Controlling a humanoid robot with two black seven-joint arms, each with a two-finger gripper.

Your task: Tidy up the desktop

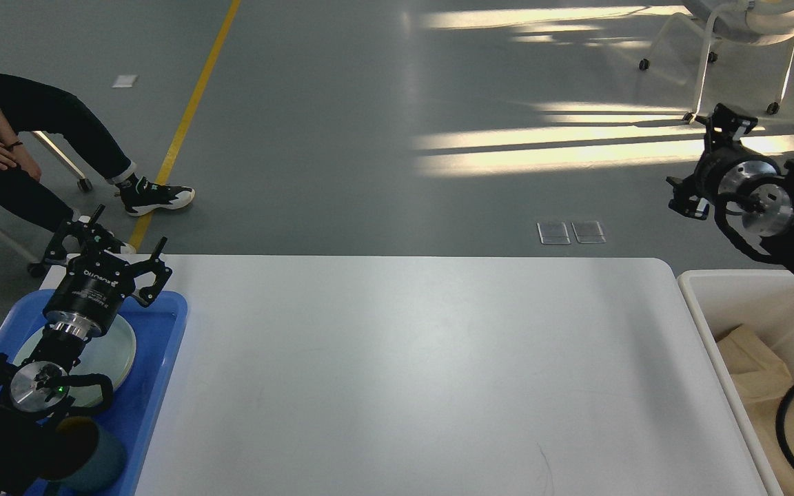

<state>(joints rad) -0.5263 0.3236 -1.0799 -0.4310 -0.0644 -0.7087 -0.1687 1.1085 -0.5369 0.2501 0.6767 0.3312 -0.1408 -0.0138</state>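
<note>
Worktop point(424, 372): large white rectangular top with rounded far corners, matte, filling the centre of the head view from the near edge to mid-frame; its visible surface carries nothing apart from a faint dark mark near the front edge

Blue tray point(163, 386): at the worktop's left end, lying along its left side; holds a pale round plate point(118, 348) and, nearer the view, a dark teal cup point(97, 458) standing upright with the mouth up

Left claw point(111, 251): above the far end of the blue tray, fingers spread wide, nothing between them; its black wrist and arm run back over the plate toward the lower left corner

Cream-white bin point(704, 293): just beside the worktop's right end, holding crumpled beige paper point(759, 372)

Right claw point(726, 124): raised high at the right edge, above and beyond the bin, seen small and dark; fingers spread wide

Surroundings: grey floor point(342, 138) with a yellow line point(190, 110), a seated person point(18, 151) at far left, a white wheeled chair point(735, 41) at upper right
</note>
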